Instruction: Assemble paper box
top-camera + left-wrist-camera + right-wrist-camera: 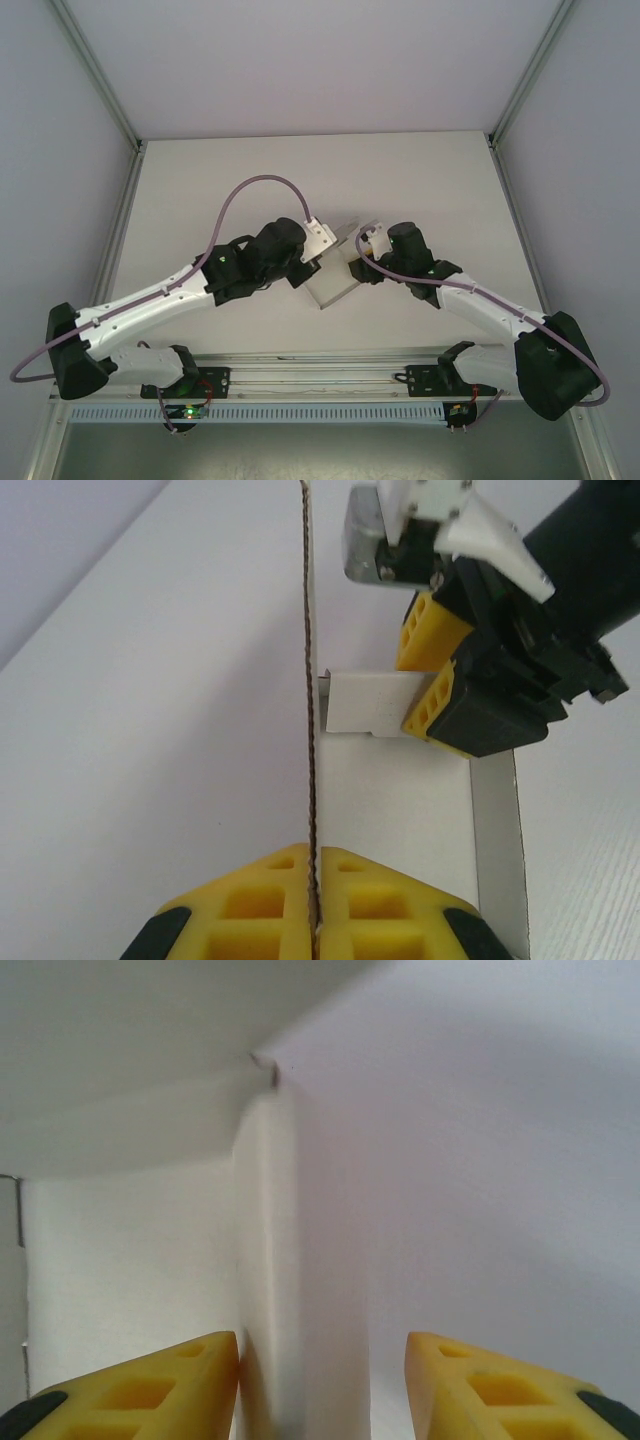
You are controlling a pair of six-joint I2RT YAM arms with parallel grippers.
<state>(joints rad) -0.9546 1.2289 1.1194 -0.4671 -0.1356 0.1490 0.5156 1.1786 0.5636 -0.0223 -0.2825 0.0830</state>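
Note:
The paper box (330, 287) is thin white card, partly folded, lying at the table's middle between both arms. My left gripper (312, 905) is shut on the top edge of one upright side wall (308, 630), seen edge-on. The box floor (390, 810) and a second wall (497, 850) lie to its right. My right gripper (404, 693) reaches in from the far end and straddles a small end flap (360, 702). In the right wrist view the gripper (322, 1352) is open, with the flap (290, 1290) standing between the fingers, against the left finger (190, 1380).
The white table (200, 200) spreads around the box on all sides. Metal frame rails (120, 230) run along its left and right edges. A purple cable (250, 195) loops above the left arm.

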